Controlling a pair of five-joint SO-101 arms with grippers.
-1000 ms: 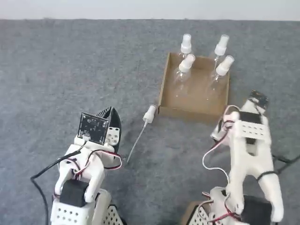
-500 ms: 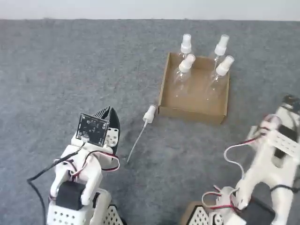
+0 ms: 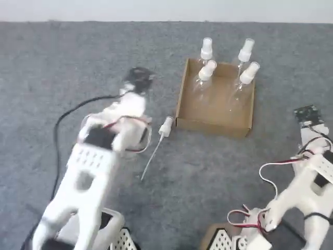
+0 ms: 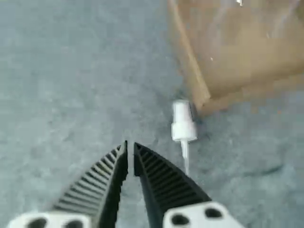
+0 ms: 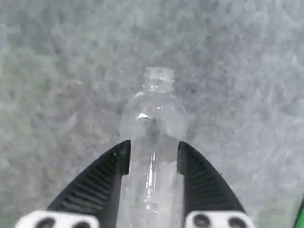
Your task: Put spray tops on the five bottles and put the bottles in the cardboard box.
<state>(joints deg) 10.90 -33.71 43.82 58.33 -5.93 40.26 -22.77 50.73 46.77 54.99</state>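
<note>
Where the grey, carpet-like tabletop spreads out on the left of the high view, we see the white left arm stretched forward across it. In its wrist view the black left end effector has its ridged fingers all but pressed together, a thin slit between them and nothing held. Near those tips lies the loose white spray top with its thin dip tube, flat on the tabletop just beside the near left corner of the shallow brown cardboard box. At the box stand four clear plastic bottles with white spray tops; two are plainly inside it, while for the far two we cannot tell whether they stand inside or just behind the rear wall. On the right is the white right arm, well apart from the box. Its black right end effector pinches a clear, uncapped plastic bottle by the body, open neck pointing away from the wrist.
</note>
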